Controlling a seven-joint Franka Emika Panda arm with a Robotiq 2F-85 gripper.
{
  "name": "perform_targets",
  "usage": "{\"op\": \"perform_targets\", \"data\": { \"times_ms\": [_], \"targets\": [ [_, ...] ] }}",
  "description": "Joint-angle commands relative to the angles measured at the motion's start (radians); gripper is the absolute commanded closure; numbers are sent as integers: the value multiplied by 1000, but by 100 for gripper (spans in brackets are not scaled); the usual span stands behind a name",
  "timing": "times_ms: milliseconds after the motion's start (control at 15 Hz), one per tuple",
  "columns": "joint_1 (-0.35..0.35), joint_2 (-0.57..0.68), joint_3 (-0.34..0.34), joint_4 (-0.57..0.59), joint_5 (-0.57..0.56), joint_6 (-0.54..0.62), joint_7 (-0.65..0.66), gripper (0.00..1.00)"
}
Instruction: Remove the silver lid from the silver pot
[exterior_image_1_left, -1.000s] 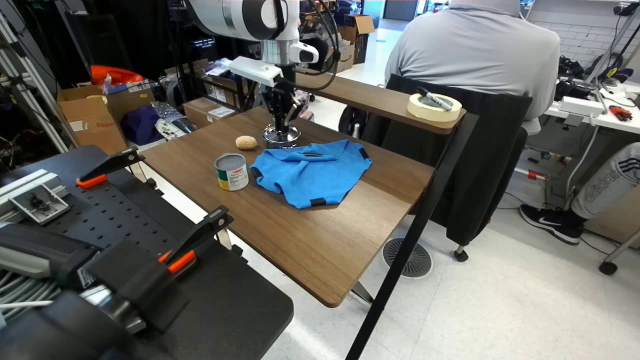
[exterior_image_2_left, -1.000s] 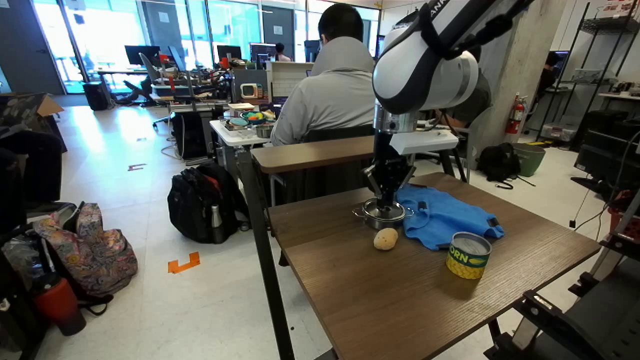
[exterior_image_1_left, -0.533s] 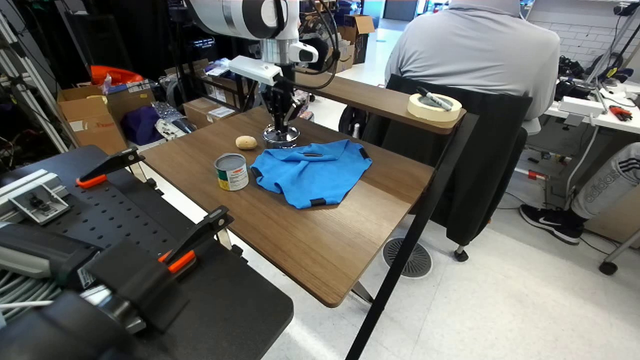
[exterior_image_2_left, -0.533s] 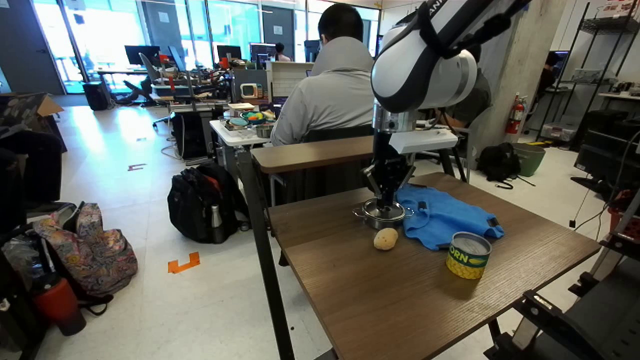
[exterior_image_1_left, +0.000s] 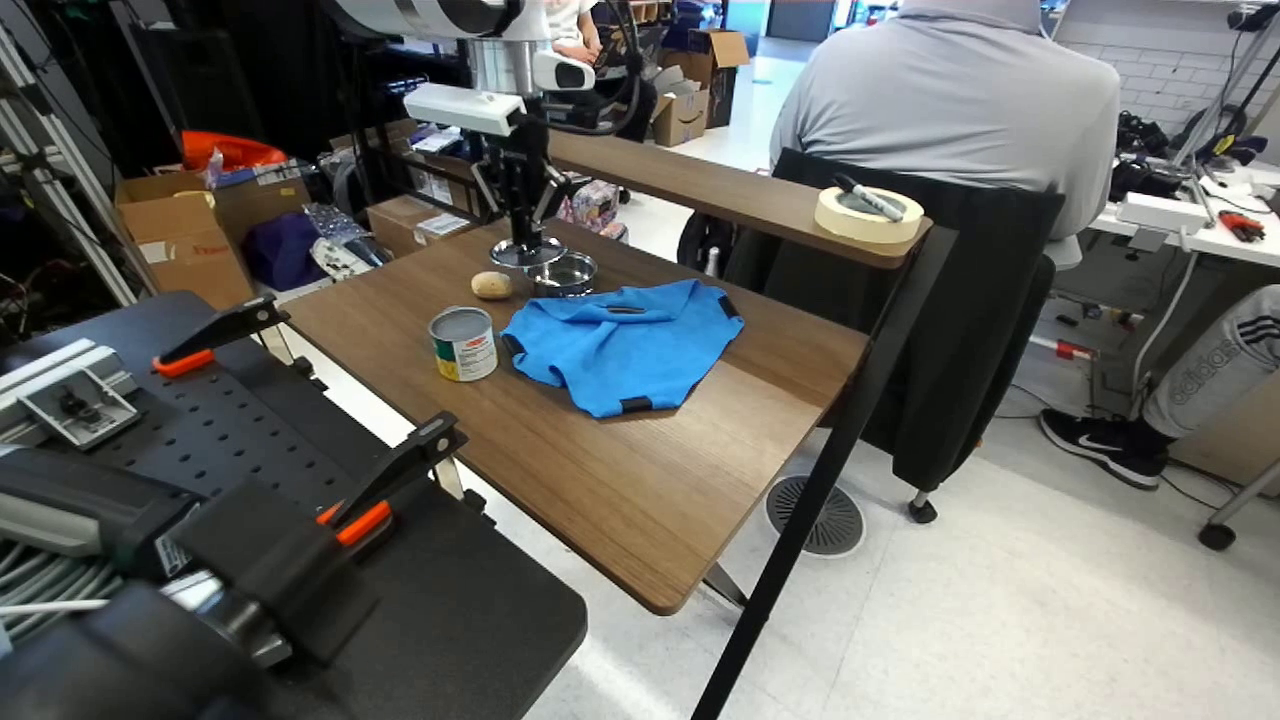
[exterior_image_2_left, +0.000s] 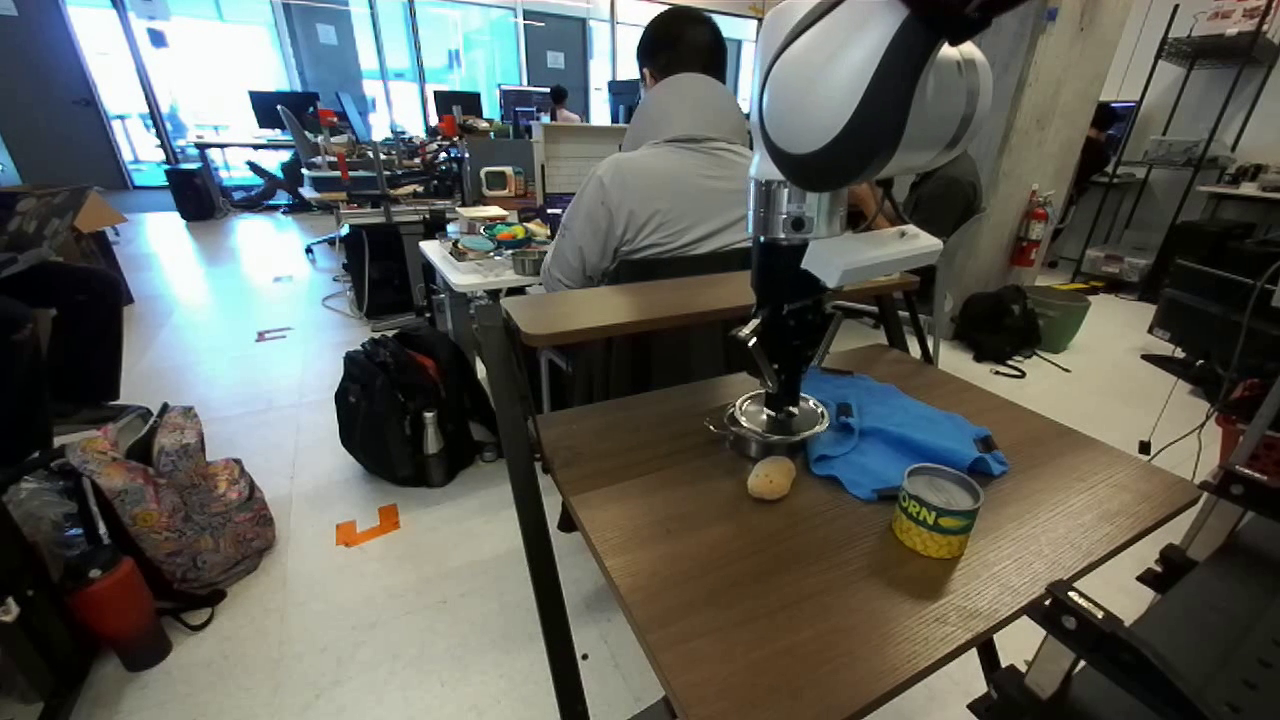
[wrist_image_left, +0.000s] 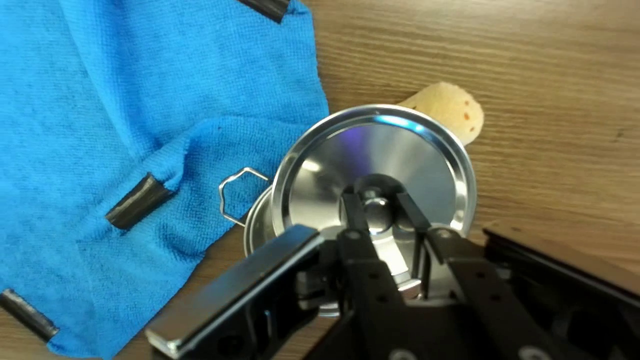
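The silver lid (exterior_image_1_left: 527, 252) is off the silver pot (exterior_image_1_left: 574, 276) and hangs above and to one side of it. My gripper (exterior_image_1_left: 525, 238) is shut on the lid's knob, as the wrist view (wrist_image_left: 378, 201) shows. The lid (wrist_image_left: 370, 145) there hides most of the pot (wrist_image_left: 258, 227); only part of its rim and a wire handle show. In an exterior view the lid (exterior_image_2_left: 782, 412) overlaps the pot (exterior_image_2_left: 748, 444), which stands upright on the table. The fingers (exterior_image_2_left: 784, 402) point down and the lid is about level.
A tan potato-like object (exterior_image_1_left: 491, 285) lies close to the pot and partly under the lid's edge in the wrist view (wrist_image_left: 447, 111). A blue cloth (exterior_image_1_left: 630, 345) lies beside the pot. A corn can (exterior_image_2_left: 938, 510) stands on the table. A raised shelf (exterior_image_2_left: 640, 305) runs behind.
The lid was on the pot in the earlier frames, with my gripper at its knob. Now gripper and lid have risen and moved sideways off the pot. The pot has stayed in place.
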Motion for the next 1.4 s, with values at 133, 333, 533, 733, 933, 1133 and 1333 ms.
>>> {"op": "perform_targets", "data": {
  "times_ms": [133,333,533,733,933,1133,1333],
  "targets": [
    [76,-86,9,-112,-96,7,-18,95],
    [115,-69,23,-101,-128,16,-20,95],
    [141,-27,38,-52,-146,3,-33,95],
    [152,17,53,-8,-142,-14,-52,95],
    [157,65,66,33,-137,-18,-74,95],
    [164,121,71,78,-138,-1,-87,95],
    [161,158,83,114,-129,-4,-106,95]
  ]
}}
